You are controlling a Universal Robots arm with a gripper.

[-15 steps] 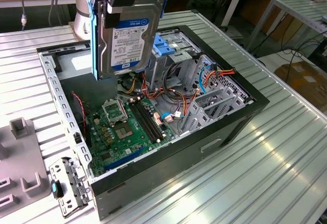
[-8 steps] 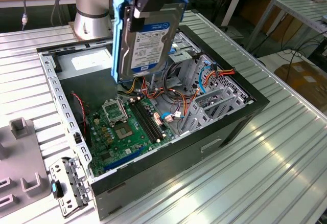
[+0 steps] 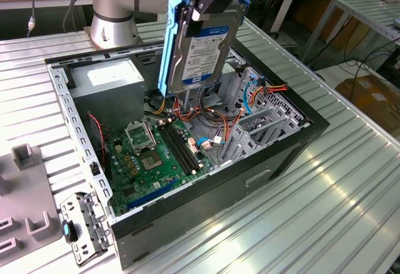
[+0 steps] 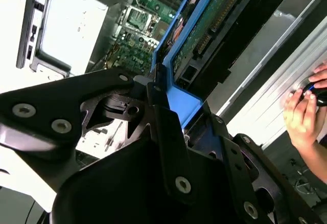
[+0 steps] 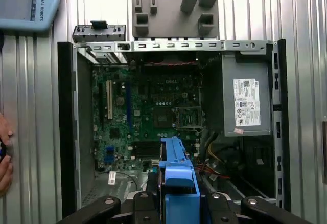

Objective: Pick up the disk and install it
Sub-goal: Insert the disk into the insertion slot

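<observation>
In the exterior view the end effector (image 3: 206, 8) is clamped on the upper end of the disk (image 3: 203, 49). The disk hangs on edge directly beneath it, label outward, clear above the open computer case (image 3: 312, 127). Further below the end effector lie loose cables (image 3: 215, 121) and the metal drive cage (image 3: 259, 121), with the motherboard (image 3: 153, 158) and power supply (image 3: 109, 80) off to one side. In the second wrist view the black fingers (image 4: 166, 132) pinch the disk's blue rail, and its circuit-board face runs away from them. A person's hand (image 4: 305, 112) rests on the worktop (image 4: 271, 98), well apart from the end effector. In the first wrist view the blue rail juts out from the end effector over the case interior. The pick-up looks done and the installing is in hand. Seating the disk would call for lining its rails up with the cage and clearing the cables.
</observation>
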